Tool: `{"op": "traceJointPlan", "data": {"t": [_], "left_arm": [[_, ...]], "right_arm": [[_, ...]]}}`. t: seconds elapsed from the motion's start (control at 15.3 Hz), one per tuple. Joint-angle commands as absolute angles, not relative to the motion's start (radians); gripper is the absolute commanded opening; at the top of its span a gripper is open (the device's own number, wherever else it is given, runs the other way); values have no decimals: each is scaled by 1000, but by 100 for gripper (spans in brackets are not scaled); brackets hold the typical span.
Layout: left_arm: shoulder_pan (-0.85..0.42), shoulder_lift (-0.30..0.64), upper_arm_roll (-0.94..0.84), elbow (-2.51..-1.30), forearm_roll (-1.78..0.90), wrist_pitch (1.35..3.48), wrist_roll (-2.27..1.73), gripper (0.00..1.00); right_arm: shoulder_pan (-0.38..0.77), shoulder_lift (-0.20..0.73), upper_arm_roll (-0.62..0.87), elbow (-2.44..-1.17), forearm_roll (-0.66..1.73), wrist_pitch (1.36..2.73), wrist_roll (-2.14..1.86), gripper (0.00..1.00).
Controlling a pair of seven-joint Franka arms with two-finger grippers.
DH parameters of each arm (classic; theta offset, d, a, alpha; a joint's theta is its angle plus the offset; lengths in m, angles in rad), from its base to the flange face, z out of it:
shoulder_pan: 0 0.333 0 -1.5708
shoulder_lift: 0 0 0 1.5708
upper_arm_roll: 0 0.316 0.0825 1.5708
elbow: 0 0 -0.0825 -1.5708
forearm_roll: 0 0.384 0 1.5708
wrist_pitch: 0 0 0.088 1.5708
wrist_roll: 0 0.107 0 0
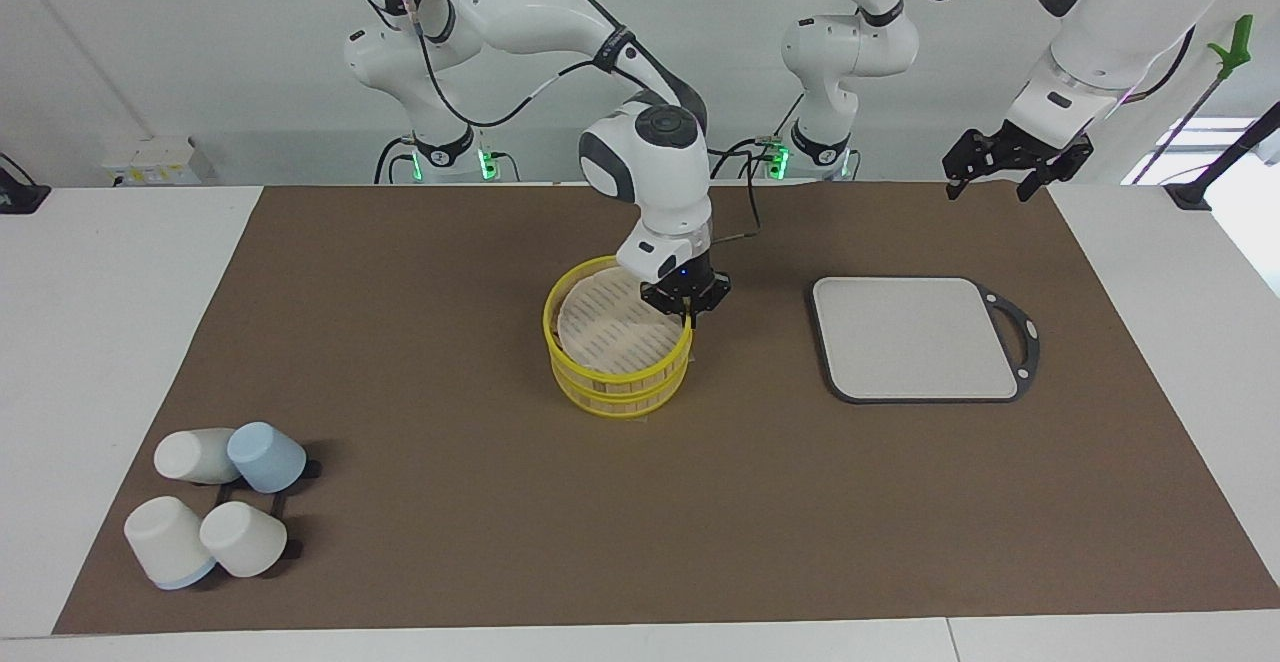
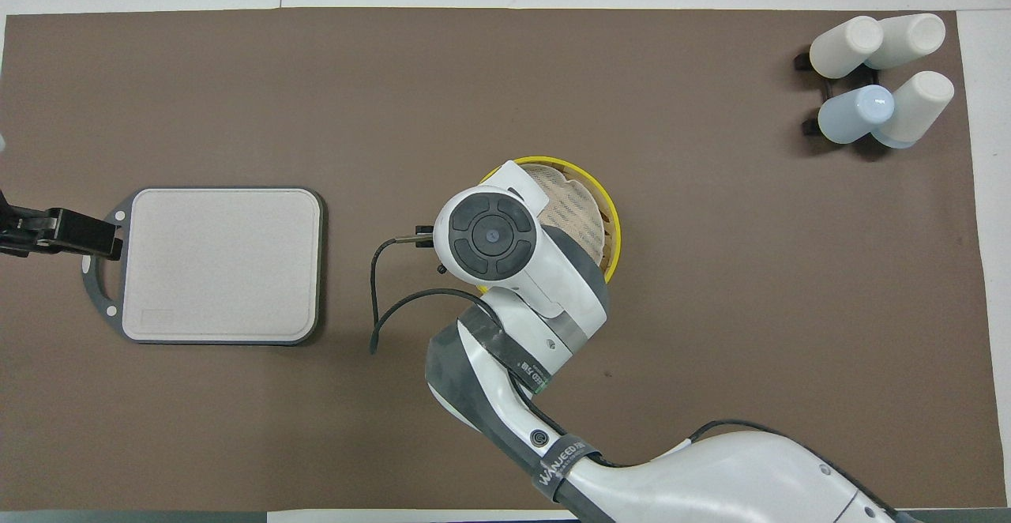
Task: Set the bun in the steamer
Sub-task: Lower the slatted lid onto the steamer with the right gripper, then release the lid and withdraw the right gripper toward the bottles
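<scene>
The steamer (image 1: 620, 394) is a round basket with yellow rims, standing mid-table. Its woven, yellow-rimmed lid (image 1: 610, 327) lies over the basket's mouth; I cannot tell whether it rests fully on it. My right gripper (image 1: 687, 314) is shut on the lid's rim at the edge toward the left arm's end. In the overhead view the right wrist covers that grip, and only part of the lid (image 2: 575, 205) and the steamer rim (image 2: 614, 227) show. The bun is hidden. My left gripper (image 1: 989, 184) hangs open and empty, high over the grey board's handle.
A grey rectangular board (image 1: 915, 337) (image 2: 221, 262) with a looped handle lies toward the left arm's end. Several pale cups and one blue cup (image 1: 215, 502) (image 2: 881, 80) lie clustered at the corner farthest from the robots, at the right arm's end.
</scene>
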State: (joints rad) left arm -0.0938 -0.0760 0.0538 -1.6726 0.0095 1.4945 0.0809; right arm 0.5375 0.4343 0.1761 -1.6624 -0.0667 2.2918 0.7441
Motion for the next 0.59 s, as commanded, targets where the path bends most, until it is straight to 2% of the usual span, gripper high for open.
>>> {"op": "traceJointPlan", "data": {"t": [0.0, 0.13, 0.33, 0.52], "left_arm": [[-87, -57, 54, -1652, 20, 1477, 97, 100], [-87, -60, 52, -1638, 20, 1476, 98, 100], [-84, -61, 54, -1631, -23, 1483, 92, 100], [-81, -67, 52, -1632, -26, 1500, 91, 100]], "right_arm": [[538, 416, 184, -1726, -60, 2390, 773, 0], [532, 416, 184, -1732, -60, 2396, 772, 0], [532, 411, 184, -1736, -60, 2395, 773, 49], [538, 413, 184, -1718, -58, 2385, 772, 55]]}}
